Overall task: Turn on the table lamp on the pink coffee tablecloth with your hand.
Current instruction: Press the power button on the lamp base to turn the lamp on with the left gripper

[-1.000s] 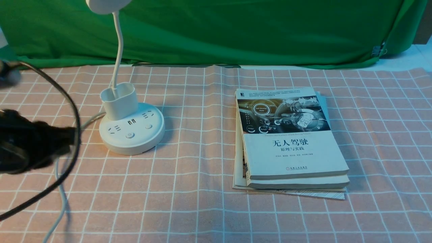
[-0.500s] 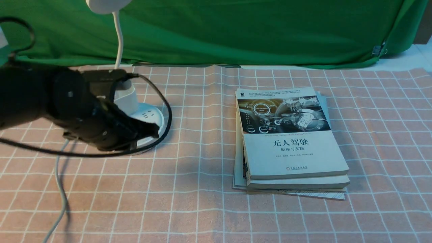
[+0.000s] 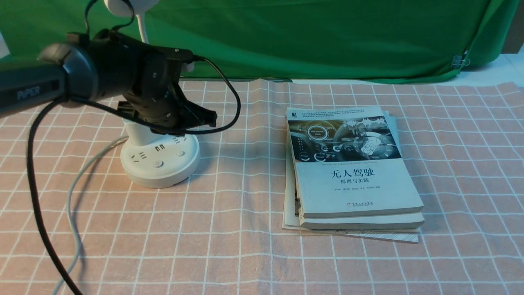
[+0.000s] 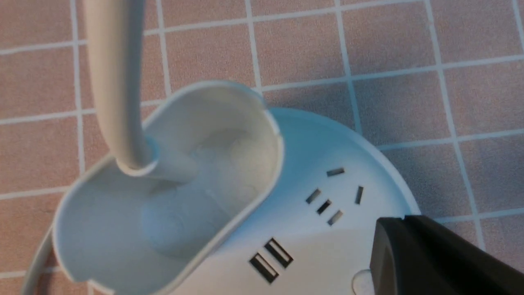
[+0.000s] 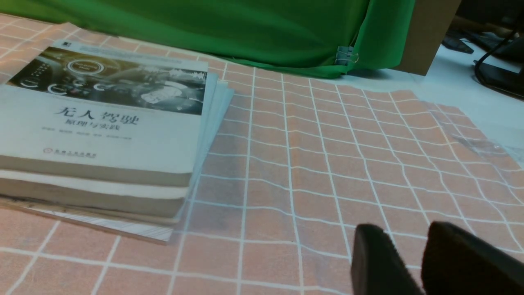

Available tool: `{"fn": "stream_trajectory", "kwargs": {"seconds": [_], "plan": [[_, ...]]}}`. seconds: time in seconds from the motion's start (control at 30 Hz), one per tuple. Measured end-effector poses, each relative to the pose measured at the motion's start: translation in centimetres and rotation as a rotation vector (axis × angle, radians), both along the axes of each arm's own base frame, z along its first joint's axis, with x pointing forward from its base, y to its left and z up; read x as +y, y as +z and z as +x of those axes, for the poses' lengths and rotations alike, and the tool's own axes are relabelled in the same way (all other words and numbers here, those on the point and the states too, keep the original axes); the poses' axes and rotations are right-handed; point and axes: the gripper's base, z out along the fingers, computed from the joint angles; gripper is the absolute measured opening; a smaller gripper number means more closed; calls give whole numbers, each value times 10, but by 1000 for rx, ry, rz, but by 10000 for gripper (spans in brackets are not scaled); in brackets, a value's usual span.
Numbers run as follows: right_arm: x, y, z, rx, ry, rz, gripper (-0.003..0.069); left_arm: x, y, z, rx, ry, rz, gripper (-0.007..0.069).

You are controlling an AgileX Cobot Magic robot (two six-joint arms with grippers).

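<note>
The fingers of the black left gripper [image 4: 405, 219] are narrow, their tips brought together with nothing between them. Those of the black right gripper [image 5: 403, 233] stand a little apart, with a slim gap and nothing held.

Around the left gripper, a black cable [image 3: 235, 102] loops out from the dark grey "PiPER" arm [image 3: 32, 92]. The arm and gripper cover part of the lamp's thin white neck [image 3: 142, 28] and oval white cup [image 3: 140, 135] in the front view. A stack of paperback books [image 3: 356, 172] lies well apart, towards the robot's right; behind hangs a green cloth [image 3: 327, 37].

The white plastic table lamp [image 3: 163, 176] stands upright on the salmon-pink, white-gridded tablecloth [image 3: 245, 246], on the robot's left. In the left wrist view, the fingertips overlap its round base beside a round button [image 4: 362, 282]; whether they touch it cannot be told.
</note>
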Motion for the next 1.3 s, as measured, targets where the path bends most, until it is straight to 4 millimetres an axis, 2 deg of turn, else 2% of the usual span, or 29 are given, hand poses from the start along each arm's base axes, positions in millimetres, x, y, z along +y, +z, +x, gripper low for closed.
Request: {"fn": "stream_trajectory", "kwargs": {"seconds": [0.47, 0.63, 0.93, 1.07, 1.23, 1.3], "plan": [[0, 0, 0, 0, 0, 0, 239, 0, -11, -1, 53, 11, 7, 21], [0, 0, 0, 0, 0, 0, 239, -1, -22, 1, 79, 12, 13, 21], [0, 0, 0, 0, 0, 0, 239, -3, -24, 3, 85, 26, -15, 21], [0, 0, 0, 0, 0, 0, 239, -2, -18, 1, 78, 26, -17, 21], [0, 0, 0, 0, 0, 0, 239, 0, 20, -22, 115, 26, -64, 21], [0, 0, 0, 0, 0, 0, 239, 1, 24, -35, 144, 16, -93, 21]]}}
